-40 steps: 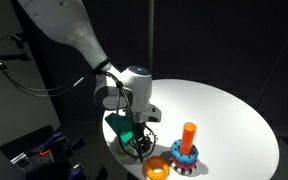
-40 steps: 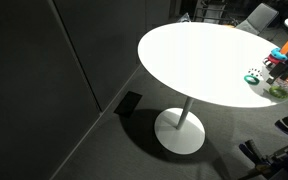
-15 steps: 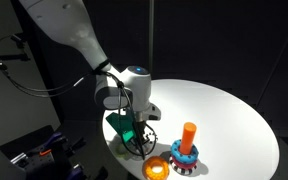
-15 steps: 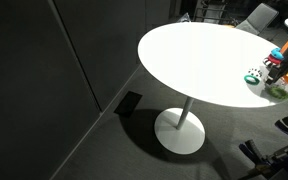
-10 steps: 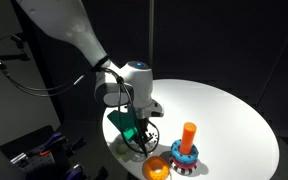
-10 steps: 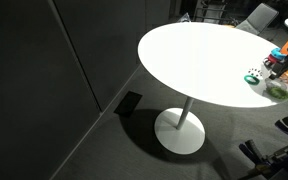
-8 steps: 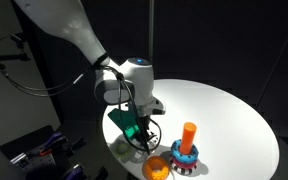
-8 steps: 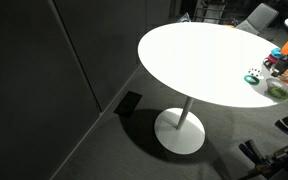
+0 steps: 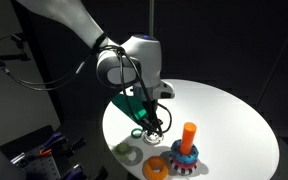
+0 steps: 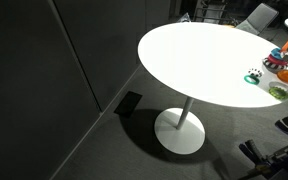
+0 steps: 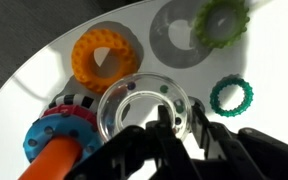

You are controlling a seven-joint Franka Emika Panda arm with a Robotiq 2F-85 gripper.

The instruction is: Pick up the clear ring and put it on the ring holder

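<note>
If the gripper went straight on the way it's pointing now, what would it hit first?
Most likely bare white table, seen through the clear ring that the gripper holds. The ring holder sits off to one side of that line, though depth is hard to judge.

A round white table [image 10: 194, 60] is carried on a single white column with a round foot [image 10: 180, 131] set on a dark floor. In the wrist view, a thick orange ring [image 11: 104, 58] is seen lying flat on the tabletop. A yellow-green toothed ring [image 11: 222, 20] is found well apart from it, and a small teal toothed ring [image 11: 231, 96] lies nearby. A black-and-white dotted ring [image 11: 72, 98] is partly seen just beside the orange one.
</note>
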